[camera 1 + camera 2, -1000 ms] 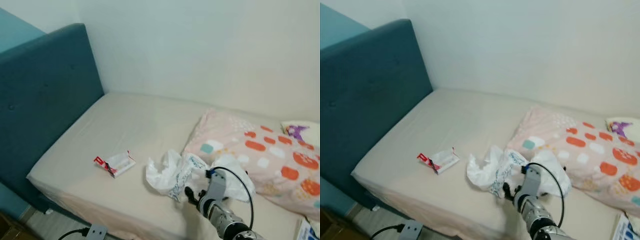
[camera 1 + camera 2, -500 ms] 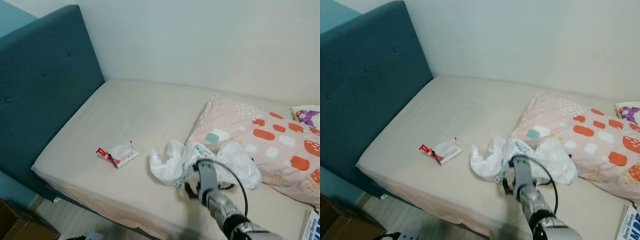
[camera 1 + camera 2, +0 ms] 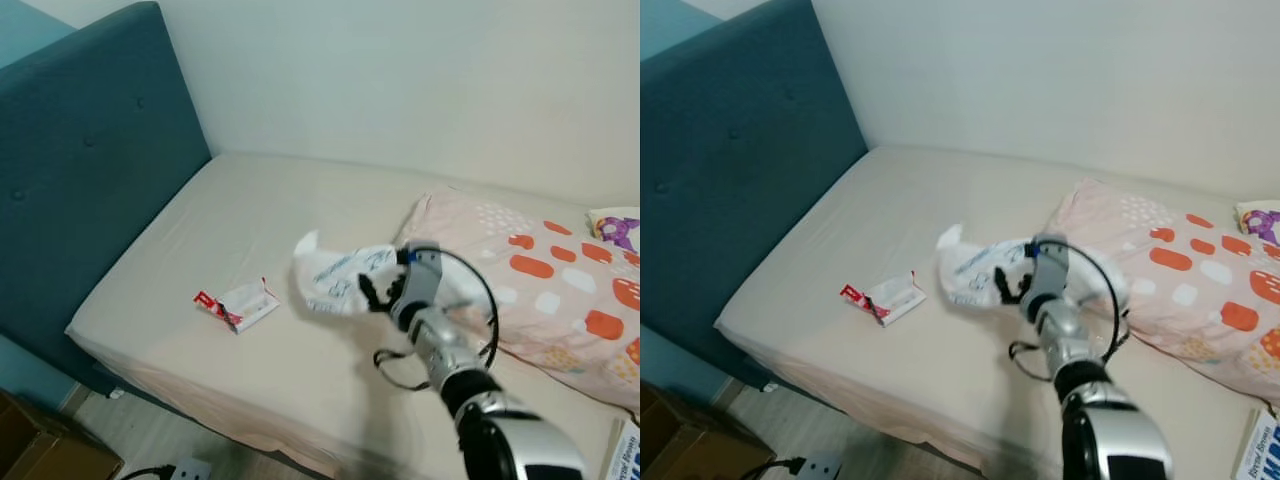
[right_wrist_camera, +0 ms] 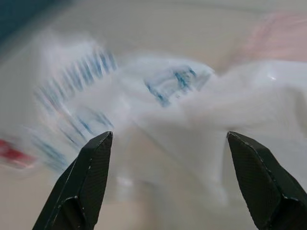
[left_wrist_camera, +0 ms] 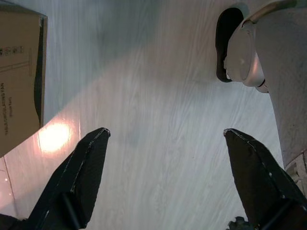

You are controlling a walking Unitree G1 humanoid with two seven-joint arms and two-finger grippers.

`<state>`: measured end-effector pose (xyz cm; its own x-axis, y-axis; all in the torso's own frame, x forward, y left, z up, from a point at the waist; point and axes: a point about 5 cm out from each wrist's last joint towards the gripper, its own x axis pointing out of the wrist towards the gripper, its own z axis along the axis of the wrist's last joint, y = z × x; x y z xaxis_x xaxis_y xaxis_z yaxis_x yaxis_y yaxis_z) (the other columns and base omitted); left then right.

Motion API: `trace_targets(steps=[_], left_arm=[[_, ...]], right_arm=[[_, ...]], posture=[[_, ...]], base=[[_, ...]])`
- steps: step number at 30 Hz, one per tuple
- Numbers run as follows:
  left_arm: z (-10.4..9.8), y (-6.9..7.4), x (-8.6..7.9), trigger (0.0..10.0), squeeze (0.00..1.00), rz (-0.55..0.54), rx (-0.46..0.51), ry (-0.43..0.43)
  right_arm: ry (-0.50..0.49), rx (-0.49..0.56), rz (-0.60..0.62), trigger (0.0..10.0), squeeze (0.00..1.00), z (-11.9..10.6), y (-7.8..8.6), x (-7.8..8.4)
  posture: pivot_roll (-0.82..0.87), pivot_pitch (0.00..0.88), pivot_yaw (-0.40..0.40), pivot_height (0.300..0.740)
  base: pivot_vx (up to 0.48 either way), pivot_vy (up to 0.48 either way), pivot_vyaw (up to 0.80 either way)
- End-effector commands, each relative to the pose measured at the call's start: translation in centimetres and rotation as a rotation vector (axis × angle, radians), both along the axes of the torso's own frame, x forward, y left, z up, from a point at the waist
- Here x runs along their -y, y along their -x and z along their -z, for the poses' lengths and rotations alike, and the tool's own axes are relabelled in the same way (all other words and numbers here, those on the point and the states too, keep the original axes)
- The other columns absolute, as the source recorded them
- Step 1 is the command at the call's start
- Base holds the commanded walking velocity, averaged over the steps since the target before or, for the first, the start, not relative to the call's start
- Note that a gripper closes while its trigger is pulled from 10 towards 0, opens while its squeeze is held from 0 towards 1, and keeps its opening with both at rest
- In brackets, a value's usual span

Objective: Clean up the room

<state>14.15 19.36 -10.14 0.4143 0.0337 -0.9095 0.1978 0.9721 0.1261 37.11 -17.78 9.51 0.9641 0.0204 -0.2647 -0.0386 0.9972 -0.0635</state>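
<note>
Bed (image 3: 250,230): beige sheet, teal headboard (image 3: 80,170) on my left, pale wall behind.

Bag (image 3: 335,275): white plastic with blue print, crumpled. It is lifted off the sheet, over the middle of the bed, just left of the pillow. In the right wrist view the bag (image 4: 158,105) is blurred and lies across the space ahead of my fingers.

My right pincer (image 3: 372,292): reached out over the bed, at the bag's near edge. The head views suggest a grip on the plastic, yet the right wrist view shows my fingers (image 4: 84,182) set wide with the bag between and beyond them. I cannot tell whether they hold it.

Wrapper (image 3: 235,303): small, white and red, flat on the sheet near the bed's front edge, left of the bag and apart from it.

Pillow (image 3: 540,280): pink with orange, white and teal patches, on the right part of the bed. My arm's black cable (image 3: 480,300) loops in front of it.

My left pincer (image 5: 165,177): hanging idle over pale wood floor (image 5: 144,96), fingers spread wide, nothing between them. A cardboard box (image 5: 19,72) stands to one side.
</note>
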Motion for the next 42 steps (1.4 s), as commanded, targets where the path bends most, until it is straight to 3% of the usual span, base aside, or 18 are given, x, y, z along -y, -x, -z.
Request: trace_targets(steps=[1,2,5,6,14,15,16,20,24,30,34,37,38,39,40,42], left_arm=[[0.3,0.8,-0.1,10.0,0.00,-0.013,-0.029,-0.003],[0.3,0.7,-0.1,10.0,0.00,-0.016,-0.028,-0.002],[0.3,0.7,0.0,10.0,0.00,-0.017,-0.027,-0.002],[0.2,0.6,-0.1,10.0,0.00,-0.019,-0.026,-0.002],[0.2,0.6,-0.1,10.0,0.00,-0.021,-0.026,-0.004],[0.2,0.6,-0.1,10.0,0.00,-0.022,-0.025,-0.004],[0.2,0.5,-0.1,10.0,0.00,-0.024,-0.024,-0.004],[0.2,0.4,-0.1,10.0,0.00,-0.028,-0.021,-0.002],[0.1,0.3,-0.1,10.0,0.00,-0.032,-0.018,0.000],[0.1,0.1,0.1,10.0,0.00,-0.035,-0.015,0.002],[0.0,0.0,0.1,10.0,0.00,-0.035,-0.012,0.003],[0.0,-0.1,0.1,10.0,0.00,-0.035,-0.008,0.004],[0.0,-0.1,0.1,10.0,0.00,-0.035,-0.008,0.004],[0.0,-0.2,0.2,10.0,0.00,-0.036,-0.007,0.004],[0.0,-0.2,0.2,10.0,0.00,-0.036,-0.005,0.005],[0.0,-0.3,0.3,10.0,0.00,-0.037,-0.003,0.007]], right_arm=[[0.123,-0.123,0.079,10.0,0.00,2.2,1.2,1.4],[0.181,-0.148,0.126,10.0,0.00,2.6,1.6,2.5],[0.204,-0.165,0.165,10.0,0.00,2.8,1.8,3.3],[0.181,-0.226,0.256,10.0,0.00,3.6,2.7,5.1],[0.126,-0.297,0.348,10.0,0.00,4.6,4.0,7.0],[0.114,-0.303,0.371,1.8,0.00,4.8,4.2,7.4],[0.105,-0.298,0.388,0.0,0.00,4.7,4.3,7.8],[0.079,-0.260,0.411,0.0,0.00,4.1,4.1,8.3],[-0.013,-0.157,0.365,0.0,0.00,2.9,3.1,7.8],[-0.042,-0.109,0.331,0.0,0.00,2.3,2.6,7.2],[-0.072,-0.075,0.248,0.0,0.00,1.8,2.1,6.0],[-0.151,-0.038,0.077,0.0,0.00,1.3,1.4,3.8],[-0.151,-0.038,0.077,0.0,0.00,1.3,1.4,3.8],[-0.216,-0.025,0.022,10.0,0.80,1.1,1.2,3.1],[-0.274,-0.011,-0.022,10.0,1.00,0.9,1.1,2.6],[-0.345,0.016,-0.038,10.0,1.00,0.5,1.1,2.6]], posture=[[0.05,0.153,0.060,0.740],[0.05,0.153,0.060,0.740],[0.05,0.153,0.061,0.740],[0.05,0.151,0.063,0.740],[0.04,0.150,0.065,0.740],[0.04,0.149,0.065,0.740],[0.04,0.147,0.065,0.740],[0.04,0.144,0.064,0.740],[0.03,0.142,0.062,0.740],[0.02,0.130,0.058,0.740],[0.02,0.119,0.055,0.740],[0.01,0.108,0.050,0.740],[0.01,0.108,0.050,0.740],[0.01,0.103,0.048,0.740],[0.01,0.101,0.046,0.740],[0.01,0.095,0.042,0.740]], base=[[0.000,0.000,0.00],[0.000,0.000,0.00],[0.000,0.000,0.00],[0.000,0.000,0.00],[0.000,0.000,0.00],[0.000,0.000,0.00],[0.000,0.000,0.00],[0.000,0.000,0.00],[0.000,0.000,0.00],[0.000,0.000,0.00],[0.000,0.000,0.00],[0.000,0.000,0.00],[0.000,0.000,0.00],[0.000,0.000,0.00],[0.000,0.000,0.00],[0.000,0.000,0.00]])
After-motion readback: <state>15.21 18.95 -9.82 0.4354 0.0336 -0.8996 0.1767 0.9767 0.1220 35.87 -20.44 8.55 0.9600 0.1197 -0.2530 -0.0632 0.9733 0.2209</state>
